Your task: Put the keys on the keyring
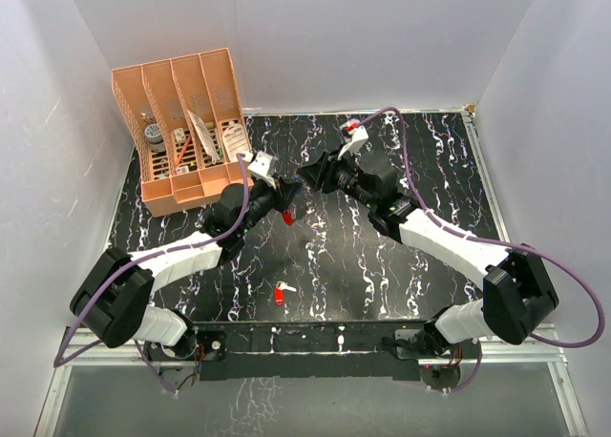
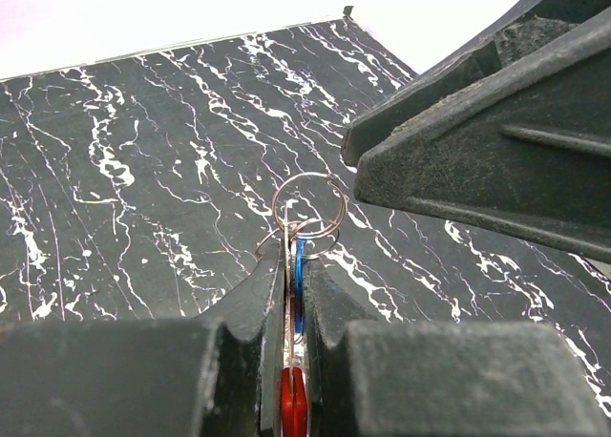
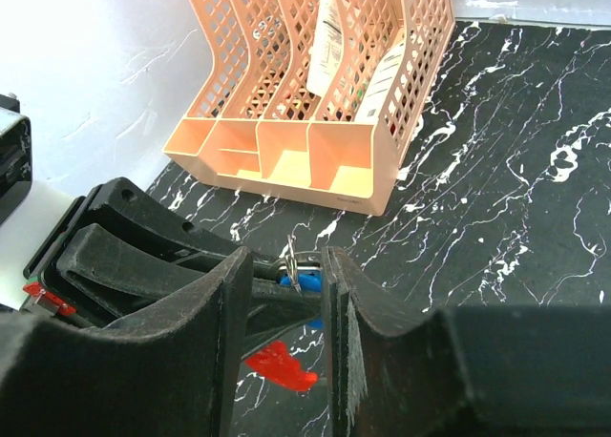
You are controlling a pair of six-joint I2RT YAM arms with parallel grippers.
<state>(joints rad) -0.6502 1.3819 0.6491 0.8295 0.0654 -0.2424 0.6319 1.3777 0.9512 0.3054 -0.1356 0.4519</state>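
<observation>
- Keyring [image 1: 286, 218], from above: it is held off the table [image 1: 401, 265] at mid-table, where the two arms meet. A bit of blue shows, and its red part, hanging just under the left gripper [image 1: 284, 193].
- The right gripper [image 1: 307, 174] faces the left one, tip to tip. From this height I cannot tell how wide either pair of jaws stands.
- A red key [image 1: 280, 294] lies alone on the table nearer the arm bases, well apart from both grippers.
- A peach rack [image 1: 181, 136] stands at the far left corner.
- Left wrist: the left gripper [image 2: 295, 294] is pinched down to a thin slit. The keyring [image 2: 305, 227] is caught in that slit. Its thin wire loop sticks out past the fingertips, and a red edge shows deeper between the fingers.
- The blue key [image 2: 298, 265] sits edge-on in the same slit, right at the loop. Whether it is threaded on the wire I cannot tell.
- The right gripper [image 2: 355, 165] fills the upper right, its tips just beside the loop.
- Right wrist: the right gripper [image 3: 286, 277] has its jaws partly apart, one on either side of the keyring [image 3: 304, 263]. A gap shows at the left finger. The right finger is at the wire; whether it touches I cannot tell.
- A bit of the blue key [image 3: 284, 281] shows beside the loop, and the red part hangs below.
- The left gripper [image 3: 181, 241] comes in from the left, and the rack [image 3: 315, 160] stands beyond.
</observation>
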